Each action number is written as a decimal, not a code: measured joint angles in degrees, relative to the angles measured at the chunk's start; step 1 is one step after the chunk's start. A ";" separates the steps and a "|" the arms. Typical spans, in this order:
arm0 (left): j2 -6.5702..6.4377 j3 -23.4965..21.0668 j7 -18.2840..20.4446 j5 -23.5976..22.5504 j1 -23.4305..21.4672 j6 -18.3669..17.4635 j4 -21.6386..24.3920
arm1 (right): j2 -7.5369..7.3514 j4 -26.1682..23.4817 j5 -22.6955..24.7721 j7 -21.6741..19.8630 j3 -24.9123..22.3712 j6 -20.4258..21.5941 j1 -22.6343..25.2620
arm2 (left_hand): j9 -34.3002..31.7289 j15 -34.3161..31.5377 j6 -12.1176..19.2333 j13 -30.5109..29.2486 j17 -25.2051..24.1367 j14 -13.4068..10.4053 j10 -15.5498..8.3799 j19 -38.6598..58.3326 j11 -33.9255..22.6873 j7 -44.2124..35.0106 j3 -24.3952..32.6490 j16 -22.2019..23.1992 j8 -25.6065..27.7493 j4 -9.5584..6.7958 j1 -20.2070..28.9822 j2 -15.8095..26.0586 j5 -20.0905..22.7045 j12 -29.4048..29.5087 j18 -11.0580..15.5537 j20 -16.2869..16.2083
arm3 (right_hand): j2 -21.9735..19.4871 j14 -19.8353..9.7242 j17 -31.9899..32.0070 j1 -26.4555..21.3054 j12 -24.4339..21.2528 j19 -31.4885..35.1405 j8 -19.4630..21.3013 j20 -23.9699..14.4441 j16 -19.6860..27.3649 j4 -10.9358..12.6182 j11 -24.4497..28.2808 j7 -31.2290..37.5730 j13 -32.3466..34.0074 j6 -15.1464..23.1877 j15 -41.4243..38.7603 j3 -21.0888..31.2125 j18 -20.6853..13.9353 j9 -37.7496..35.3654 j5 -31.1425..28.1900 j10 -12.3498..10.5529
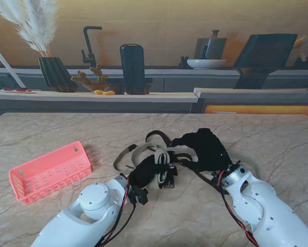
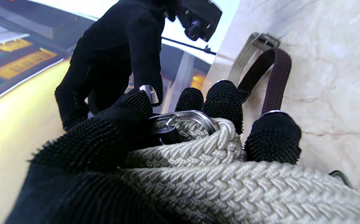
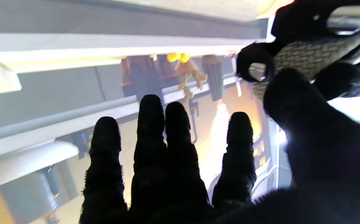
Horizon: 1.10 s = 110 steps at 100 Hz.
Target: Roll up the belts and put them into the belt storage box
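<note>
Left robot hand (image 2: 167, 130), black studded glove, fingers curled round a coil of cream braided belt (image 2: 217, 180); its metal buckle (image 2: 183, 116) sits between the fingertips. Just beyond the fingertips a brown woven belt (image 2: 276, 81) loops on the marble bench (image 2: 338, 62), touching it. Right robot hand (image 1: 205, 146) next to the left one, fingers spread straight, gripping nothing visible; a tangle of belts lies beneath it. Pink perforated plastic box (image 1: 48, 172) well apart, to the left of the left hand.
</note>
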State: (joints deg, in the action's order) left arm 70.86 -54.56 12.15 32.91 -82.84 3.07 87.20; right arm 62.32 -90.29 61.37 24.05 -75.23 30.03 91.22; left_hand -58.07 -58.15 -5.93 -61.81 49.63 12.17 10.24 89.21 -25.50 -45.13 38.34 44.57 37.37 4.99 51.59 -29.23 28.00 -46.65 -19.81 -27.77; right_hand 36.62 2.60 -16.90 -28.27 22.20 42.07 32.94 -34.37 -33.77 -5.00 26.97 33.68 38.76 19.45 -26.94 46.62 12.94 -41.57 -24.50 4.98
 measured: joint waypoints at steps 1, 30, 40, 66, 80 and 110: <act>-0.05 0.02 0.37 -0.01 0.12 0.08 -0.13 | -0.04 -0.09 -0.13 -0.71 -0.13 0.47 -0.03 | 0.00 -0.09 -0.09 -0.43 0.43 -0.27 0.00 0.22 0.02 0.52 0.00 -0.01 -0.22 0.00 0.00 0.00 0.00 0.00 0.23 0.26 | 0.00 -0.06 0.00 0.00 0.00 -0.02 -0.03 0.00 0.02 0.00 -0.20 0.00 0.00 0.05 0.16 0.00 -0.03 0.19 0.03 -0.04; -0.83 0.55 4.82 1.19 2.29 1.99 -2.24 | -1.42 0.25 -0.74 -6.81 1.54 5.02 -3.79 | 4.54 -5.81 -1.05 -6.67 8.66 -9.22 -0.04 6.22 -5.73 9.32 -3.62 2.69 -6.75 -0.62 -2.37 0.53 -0.07 3.31 9.47 2.09 | -0.01 -1.14 -0.13 0.00 -0.88 -0.77 -1.41 0.00 0.92 0.00 -2.49 -0.22 -0.01 0.94 2.33 0.01 -0.81 5.28 5.76 -0.45; -1.03 0.71 7.57 1.52 2.81 2.10 -2.88 | -1.54 1.48 -0.76 -6.86 3.14 5.82 -5.55 | 6.62 -6.33 -1.06 -6.95 8.83 -9.51 -0.04 6.29 -7.29 11.76 -2.83 3.27 -8.65 -0.63 -6.56 0.54 -0.14 9.33 9.77 1.53 | -0.01 -1.39 -0.15 0.00 -0.91 -0.84 -2.06 0.00 0.92 0.00 -2.37 -0.45 -0.01 1.47 2.43 0.77 -0.88 7.12 8.04 -0.81; -1.38 1.27 9.78 2.47 3.71 2.02 -3.90 | -1.66 4.75 -2.13 -9.12 6.54 9.46 -8.90 | 8.61 -6.39 -1.08 -6.96 8.87 -9.52 0.64 6.30 -7.12 16.01 -2.98 3.43 -10.98 -0.85 -11.01 -1.87 -1.84 12.70 9.80 1.53 | -0.01 -2.02 -0.68 0.00 -1.48 -1.18 -2.37 0.00 1.41 0.00 -2.31 2.36 -0.03 3.39 3.04 2.62 -1.56 7.15 6.88 -1.72; -1.36 1.30 9.45 2.71 3.71 2.01 -3.94 | -1.58 6.32 -4.07 -9.65 7.54 11.89 -10.19 | 8.61 -7.61 -1.08 -6.96 8.96 -9.52 0.64 6.47 -7.12 16.73 -2.92 3.61 -11.59 -0.85 -11.83 -2.48 -1.84 12.77 9.80 1.53 | 0.63 -2.65 -1.47 -0.03 -1.48 -1.20 -0.99 0.00 1.42 0.63 -1.49 5.57 1.27 3.52 3.04 3.44 -1.58 1.24 -0.82 -3.85; -1.30 1.21 7.11 2.66 3.04 1.87 -3.73 | -1.29 8.42 -7.37 -10.59 10.20 12.64 -12.37 | 8.61 -9.58 -1.85 -7.55 9.22 -9.39 0.65 7.74 -7.12 16.88 -2.92 4.12 -12.20 -0.85 -11.84 -2.48 -1.48 12.85 9.81 1.52 | 3.89 -3.58 -3.60 -5.57 -0.85 -1.20 -12.06 -0.01 0.01 -4.58 -0.66 15.13 6.62 3.55 0.67 2.57 -1.58 -13.65 -12.83 -6.01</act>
State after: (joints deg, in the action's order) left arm 69.57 -53.35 19.26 35.57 -79.81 4.94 83.47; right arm 61.03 -81.87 54.00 13.46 -65.03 42.67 78.86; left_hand -49.47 -67.73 -7.78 -69.35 58.85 2.77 10.89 96.96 -32.62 -28.25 35.43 48.69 25.17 4.14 39.75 -31.71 26.53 -33.80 -10.00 -26.25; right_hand 40.52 -0.98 -20.50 -33.84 21.35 40.87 20.88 -34.37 -33.75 -9.59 26.31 48.82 45.38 23.01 -26.27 49.19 11.35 -55.22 -37.33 -1.02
